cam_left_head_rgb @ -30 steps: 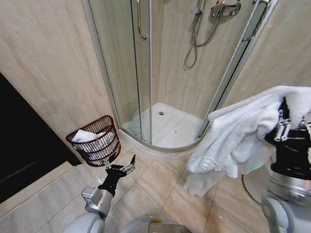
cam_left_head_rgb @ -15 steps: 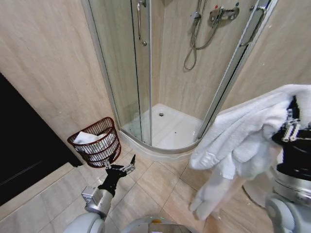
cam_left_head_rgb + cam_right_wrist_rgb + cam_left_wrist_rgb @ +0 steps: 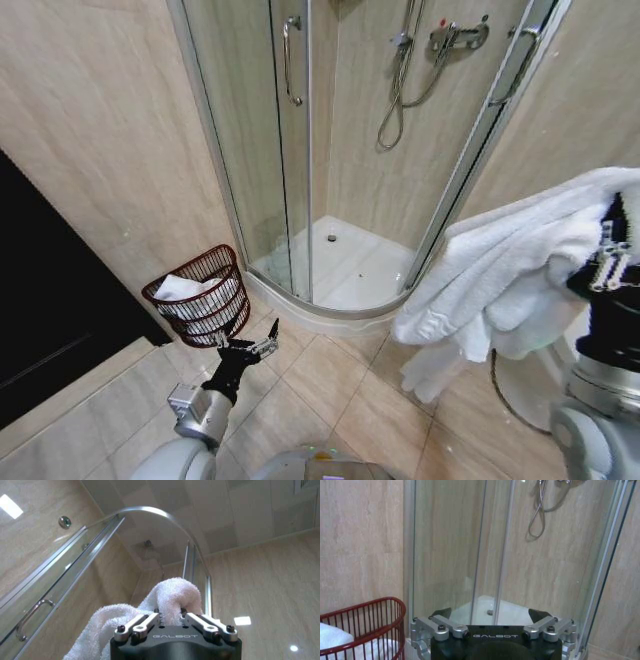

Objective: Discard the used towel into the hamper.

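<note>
While bare floor (image 3: 330, 385) separates it from the wall-side hamper (image 3: 200, 297), the right claw (image 3: 612, 262) pinches a fluffy white towel (image 3: 510, 275); the left claw (image 3: 250, 345) hangs wide open.

Right wrist cam, pointing steeply up. Right gripper (image 3: 170, 615) at the base of the view, black body with silver finger links, GALBOT logo visible. Fingers pinched together on a fold of the white towel (image 3: 170, 596); the fold bulges up past the fingertips and the rest of the cloth drapes down over one side of the gripper body. Behind it: curved chrome top rail of the shower enclosure (image 3: 145, 512), glass panels running down from it, chrome door handle (image 3: 31, 619) on one panel. Shower head (image 3: 148, 544) visible through the glass near the corner. Beige tiled walls, paler panelled ceiling (image 3: 215, 510), several light reflections on the tiles.
</note>
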### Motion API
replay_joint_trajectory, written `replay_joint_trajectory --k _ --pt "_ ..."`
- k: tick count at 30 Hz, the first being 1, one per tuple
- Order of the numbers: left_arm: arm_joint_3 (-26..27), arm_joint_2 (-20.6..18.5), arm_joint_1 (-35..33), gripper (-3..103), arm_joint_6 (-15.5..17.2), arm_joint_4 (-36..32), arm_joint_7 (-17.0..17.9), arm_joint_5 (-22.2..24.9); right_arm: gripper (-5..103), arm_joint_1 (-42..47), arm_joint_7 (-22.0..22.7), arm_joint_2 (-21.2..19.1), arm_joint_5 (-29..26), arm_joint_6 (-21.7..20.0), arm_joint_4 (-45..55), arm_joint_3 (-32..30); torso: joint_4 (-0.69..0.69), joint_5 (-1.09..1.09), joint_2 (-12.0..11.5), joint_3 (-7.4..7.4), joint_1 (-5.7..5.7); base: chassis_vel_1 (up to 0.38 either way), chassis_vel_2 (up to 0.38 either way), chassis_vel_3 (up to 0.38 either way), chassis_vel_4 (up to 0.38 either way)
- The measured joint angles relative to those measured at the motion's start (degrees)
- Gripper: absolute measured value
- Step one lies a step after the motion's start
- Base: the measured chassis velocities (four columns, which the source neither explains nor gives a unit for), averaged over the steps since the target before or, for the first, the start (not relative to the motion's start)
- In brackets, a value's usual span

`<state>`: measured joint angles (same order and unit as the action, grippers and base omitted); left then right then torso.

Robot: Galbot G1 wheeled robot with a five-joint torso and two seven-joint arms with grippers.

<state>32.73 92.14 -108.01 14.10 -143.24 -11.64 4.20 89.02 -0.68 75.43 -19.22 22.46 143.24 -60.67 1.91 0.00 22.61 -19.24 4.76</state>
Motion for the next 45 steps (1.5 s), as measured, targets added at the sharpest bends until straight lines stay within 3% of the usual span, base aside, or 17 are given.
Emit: replay_joint_trajectory --k 45 --pt "0.0 0.0 0.0 100 0.0 0.0 0.0 0.0 11 -0.5 -0.7 -1.2 -2.1 0.5 0.0 -1.0 -0.01 -0.01 9.6 -5.71 3.76 0.046 -0.036 -0.044 0.035"
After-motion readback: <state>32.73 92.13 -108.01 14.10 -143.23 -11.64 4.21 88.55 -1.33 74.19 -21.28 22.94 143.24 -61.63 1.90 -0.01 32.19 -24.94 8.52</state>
